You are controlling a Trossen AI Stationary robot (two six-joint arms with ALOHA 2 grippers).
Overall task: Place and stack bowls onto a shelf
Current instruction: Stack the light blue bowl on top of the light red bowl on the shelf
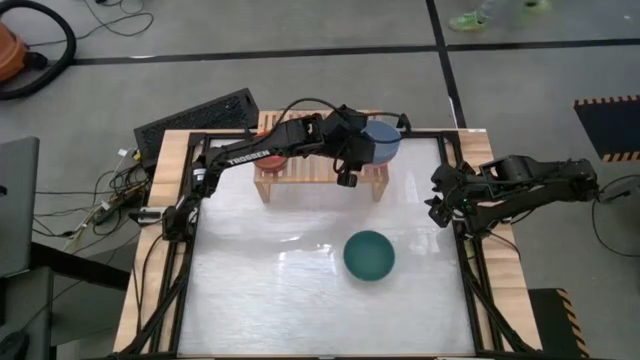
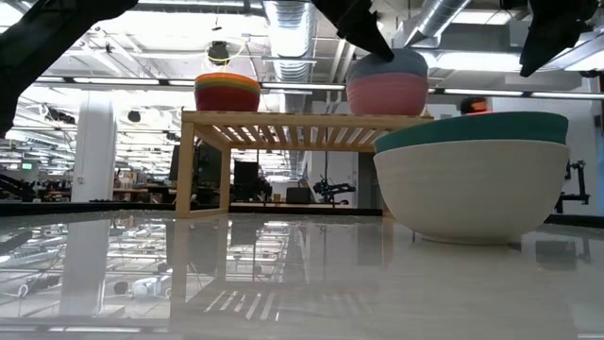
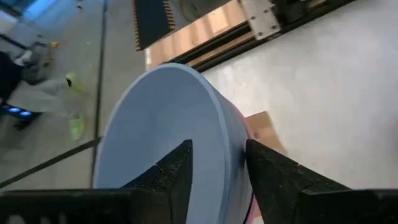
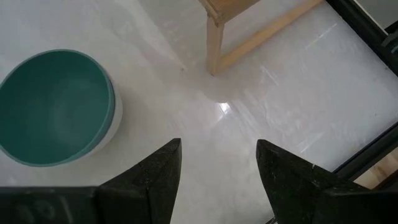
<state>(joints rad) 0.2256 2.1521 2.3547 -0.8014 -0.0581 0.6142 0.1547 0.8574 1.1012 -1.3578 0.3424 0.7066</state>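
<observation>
The shelf (image 1: pixel 320 172) stands at the far edge of the bench (image 1: pixel 260 290), and the wide middle of the bench in front of it is bare but for two nested bowls. The left gripper (image 1: pixel 366 148) reaches over the shelf's right end, with its fingers (image 3: pixel 171 171) straddling the rim of the blue bowl (image 3: pixel 165 130) but not pinching it. The low view shows that this blue bowl sits in a pink bowl (image 2: pixel 387 94) on the shelf, beside a stack of small bowls (image 2: pixel 227 92) at the shelf's left end. In front of the shelf, a teal bowl (image 1: pixel 369 255) rests in a cream-white bowl (image 2: pixel 467 189). The right gripper (image 1: pixel 437 203) waits, fingers apart, to the right of the shelf near the bench edge.
</observation>
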